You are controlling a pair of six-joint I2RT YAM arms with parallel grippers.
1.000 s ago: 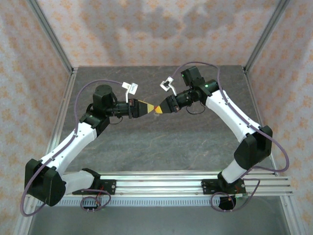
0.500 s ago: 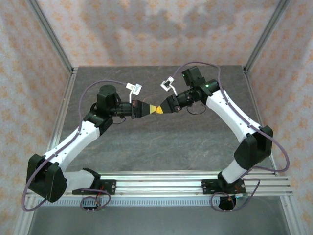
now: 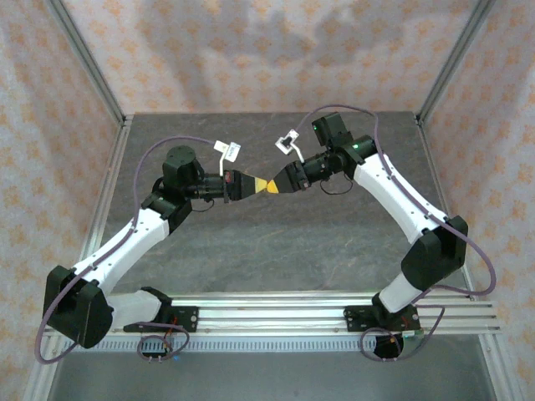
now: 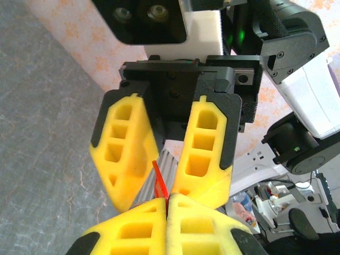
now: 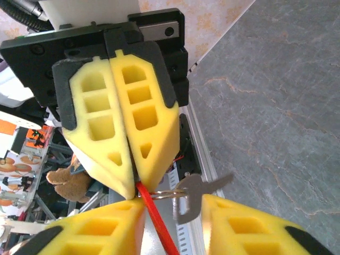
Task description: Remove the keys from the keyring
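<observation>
Three patterned walls enclose a grey, stone-look table, with two white-and-black arms bolted to a rail at its near edge. The left arm reaches in from the left and the right arm from the right. They meet tip to tip above the far half of the table, near its centre line and clear of the surface.

The left gripper has its yellow fingers pressed together, pinching one end of the keyring, a narrow red tag. The tag runs from that pinch into the gap between the opposing fingers. The right gripper has its jaws parted, one finger on either side of the tag.

A thin wire loop leaves the tag just beside the pinch point. The key, silvery and slightly blurred, hangs from the loop inside the right gripper's gap, near the right-hand finger. Whether it touches that finger cannot be told.
</observation>
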